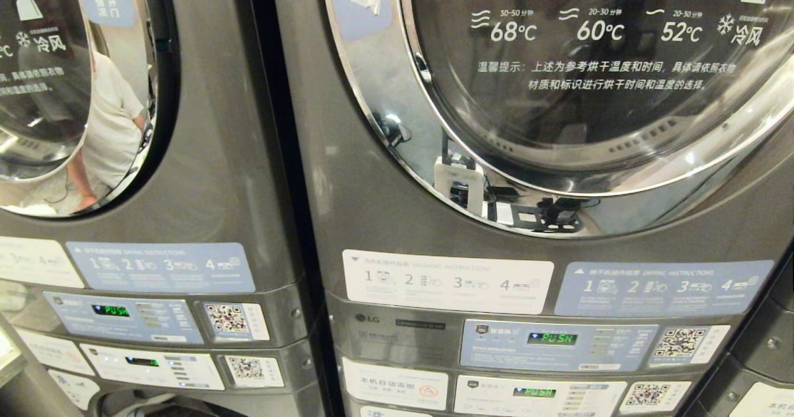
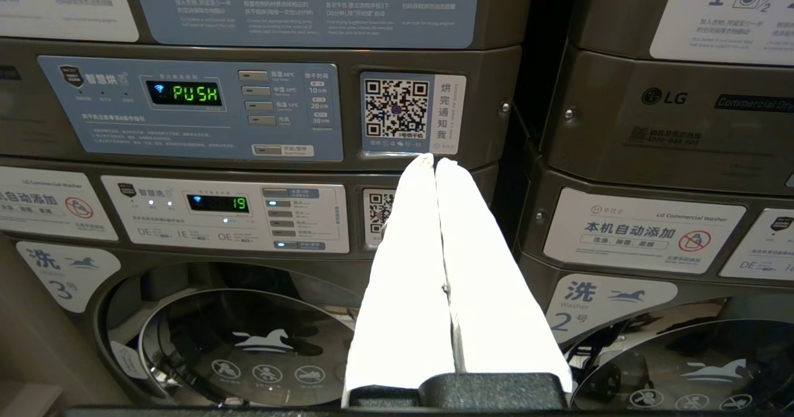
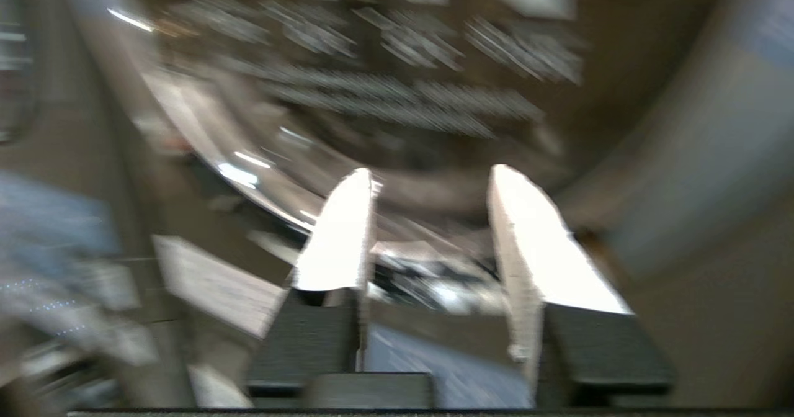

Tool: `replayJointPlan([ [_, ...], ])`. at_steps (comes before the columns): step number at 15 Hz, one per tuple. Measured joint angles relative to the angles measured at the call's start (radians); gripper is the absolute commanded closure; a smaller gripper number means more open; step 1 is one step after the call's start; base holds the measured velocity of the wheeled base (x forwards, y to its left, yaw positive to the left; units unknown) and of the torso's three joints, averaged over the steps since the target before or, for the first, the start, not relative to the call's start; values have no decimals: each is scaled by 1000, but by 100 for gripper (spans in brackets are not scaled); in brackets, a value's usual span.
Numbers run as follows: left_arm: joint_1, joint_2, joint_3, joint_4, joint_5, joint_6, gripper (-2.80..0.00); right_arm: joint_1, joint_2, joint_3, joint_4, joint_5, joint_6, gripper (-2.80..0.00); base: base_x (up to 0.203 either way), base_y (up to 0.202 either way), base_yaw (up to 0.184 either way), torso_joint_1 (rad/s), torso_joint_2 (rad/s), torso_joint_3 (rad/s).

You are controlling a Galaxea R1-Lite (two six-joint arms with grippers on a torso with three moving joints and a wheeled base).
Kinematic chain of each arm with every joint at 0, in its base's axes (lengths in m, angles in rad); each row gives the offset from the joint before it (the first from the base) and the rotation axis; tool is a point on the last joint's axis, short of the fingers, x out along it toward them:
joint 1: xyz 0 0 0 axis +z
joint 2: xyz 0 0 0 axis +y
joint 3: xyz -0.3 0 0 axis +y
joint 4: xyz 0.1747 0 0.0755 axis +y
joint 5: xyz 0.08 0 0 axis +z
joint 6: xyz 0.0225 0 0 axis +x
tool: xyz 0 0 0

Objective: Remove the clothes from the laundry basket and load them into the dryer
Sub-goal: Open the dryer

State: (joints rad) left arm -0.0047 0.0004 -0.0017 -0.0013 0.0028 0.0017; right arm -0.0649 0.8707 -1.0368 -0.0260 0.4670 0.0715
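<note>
L gripper [image 2: 436, 159] fingers together; R gripper [image 3: 431, 178] fingers apart.

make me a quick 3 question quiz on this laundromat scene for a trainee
1. True or false: the dryer door in the head view is shut.
2. What word glows green on the dryer display in the left wrist view? A) PUSH B) DONE C) OPEN
3. Fill in: the right gripper has its fingers ____, while the left gripper has its fingers pressed together.

Key:
1. True; the glass door sits closed in its chrome ring.
2. A.
3. Apart, with nothing between them.
</note>
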Motion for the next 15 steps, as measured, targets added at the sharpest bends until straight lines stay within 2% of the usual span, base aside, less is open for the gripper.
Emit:
replayJointPlan([
  [2, 0, 0, 0, 0, 0, 0, 0, 129, 84, -78, 3, 75, 34, -280, 0, 0, 0, 0, 0, 0],
  [4, 0, 0, 0, 0, 0, 0, 0, 274, 135, -106, 4, 104, 49, -280, 0, 0, 0, 0, 0, 0],
  [6, 0, 0, 0, 0, 0, 0, 0, 365, 185, -129, 2, 109, 43, -280, 0, 0, 0, 0, 0, 0],
  [8, 0, 0, 0, 0, 0, 0, 0, 431, 245, -168, -5, 104, 4, -280, 0, 0, 0, 0, 0, 0],
  [9, 0, 0, 0, 0, 0, 0, 0, 464, 280, -196, -12, 86, -32, -280, 0, 0, 0, 0, 0, 0],
  [11, 0, 0, 0, 0, 0, 0, 0, 556, 374, -282, -29, -8, -116, -280, 0, 0, 0, 0, 0, 0],
  [15, 0, 0, 0, 0, 0, 0, 0, 736, 561, -434, -68, -204, -157, -280, 0, 0, 0, 0, 0, 0],
])
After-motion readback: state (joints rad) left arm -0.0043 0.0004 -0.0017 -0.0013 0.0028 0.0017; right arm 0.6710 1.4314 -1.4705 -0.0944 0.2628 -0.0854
